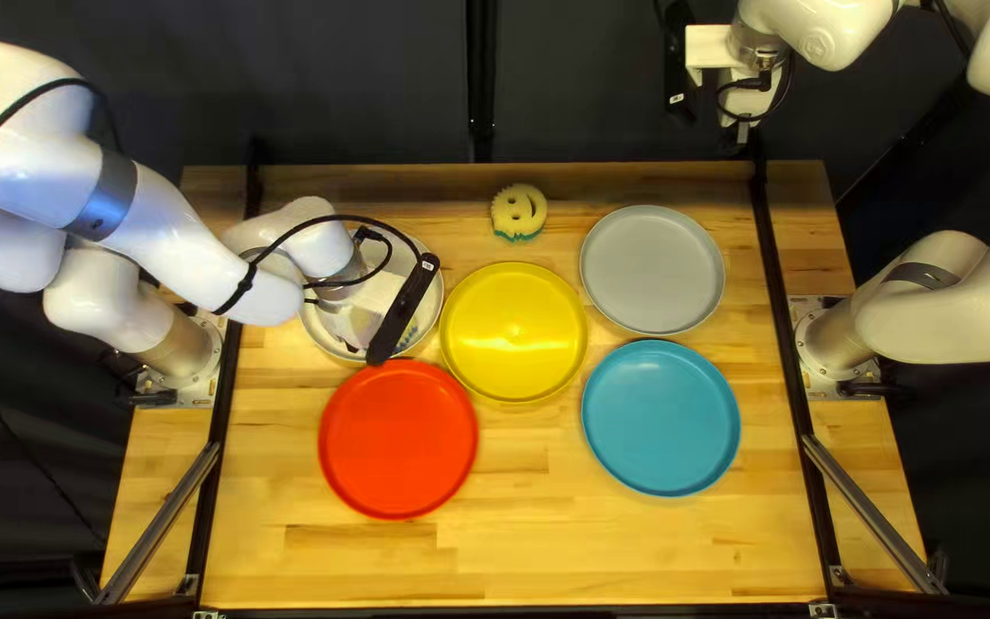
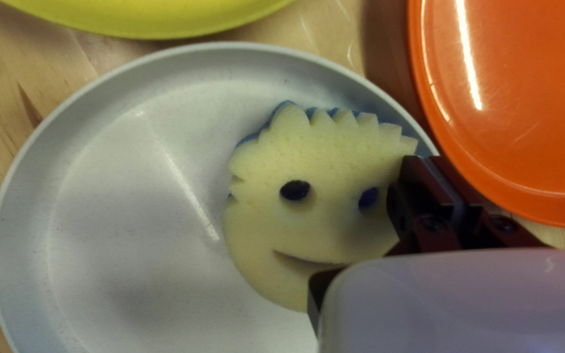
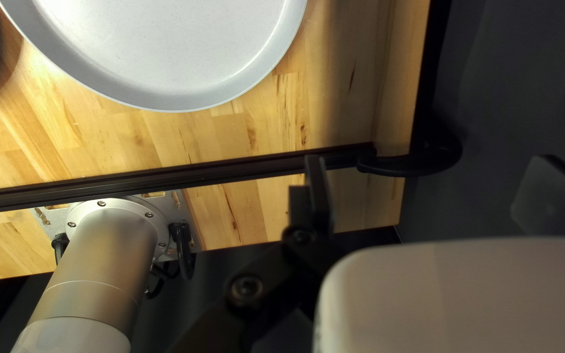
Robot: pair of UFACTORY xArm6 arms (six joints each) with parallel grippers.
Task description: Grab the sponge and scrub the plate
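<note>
My left gripper (image 1: 374, 307) is low over the pale plate (image 1: 327, 335) at the left of the top left view, hiding most of it. In the left wrist view a round yellow smiling sponge (image 2: 263, 229) with a blue underside lies over one side of the pale plate (image 2: 119, 196), near its rim. The left gripper (image 2: 359, 229) is shut on the sponge, one finger at its side, the other partly hidden by the mount. My right gripper (image 1: 744, 106) is raised beyond the table's far edge; in its wrist view the right gripper (image 3: 311, 202) has nothing visibly held.
A red plate (image 1: 399, 438) and a yellow plate (image 1: 515, 332) border the pale one. Blue plate (image 1: 661, 417) and grey plate (image 1: 652, 269) are farther right. Another yellow smiling sponge (image 1: 518, 211) with a green edge lies beyond the yellow plate. A dark rail (image 3: 197, 174) crosses under my right gripper.
</note>
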